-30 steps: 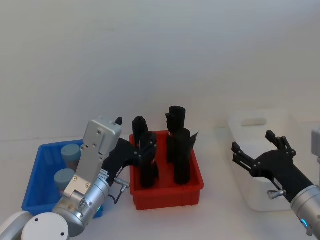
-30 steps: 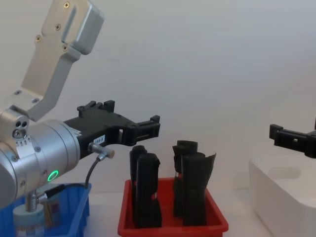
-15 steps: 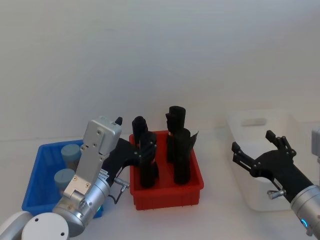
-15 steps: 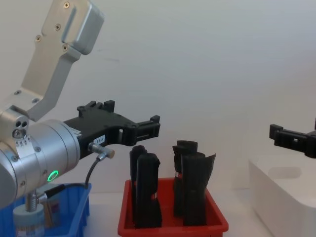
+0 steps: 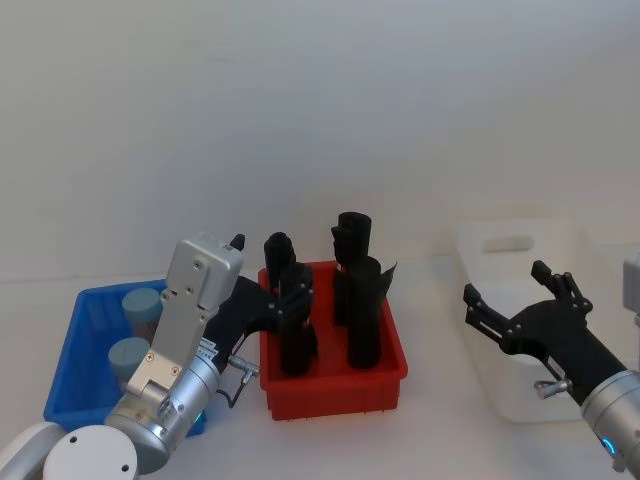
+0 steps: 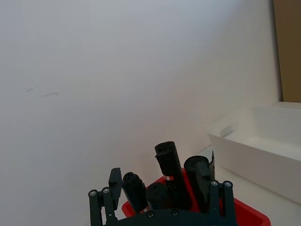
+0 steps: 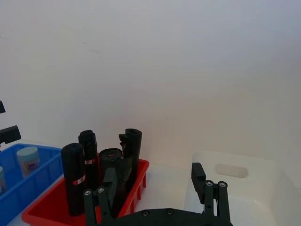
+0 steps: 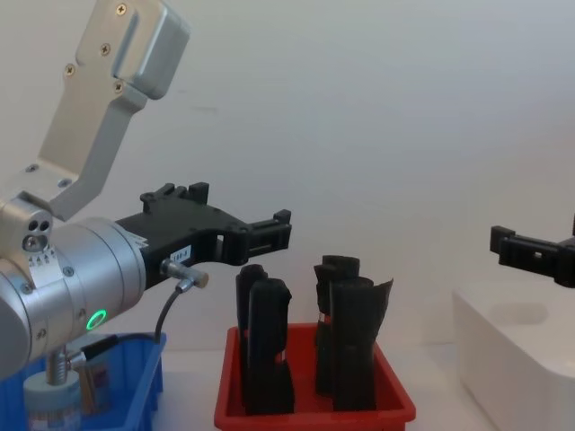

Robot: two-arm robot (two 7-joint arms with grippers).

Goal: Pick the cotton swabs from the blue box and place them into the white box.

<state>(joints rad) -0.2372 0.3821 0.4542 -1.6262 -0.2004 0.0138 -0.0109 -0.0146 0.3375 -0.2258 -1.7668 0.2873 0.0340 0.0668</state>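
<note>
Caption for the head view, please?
Left hand and right hand hover open; cotton swabs sit in the blue box.

left gripper (image 6: 159, 175) and right gripper (image 5: 504, 282) raised, fingers spread

A red plastic bin (image 5: 335, 385) sits on the white table (image 5: 430, 440) in front of a plain pale wall (image 5: 320, 120). Four tall black rolled packs (image 5: 362, 318) stand upright inside it, two toward the front and two behind, rising well above the bin's rim
</note>
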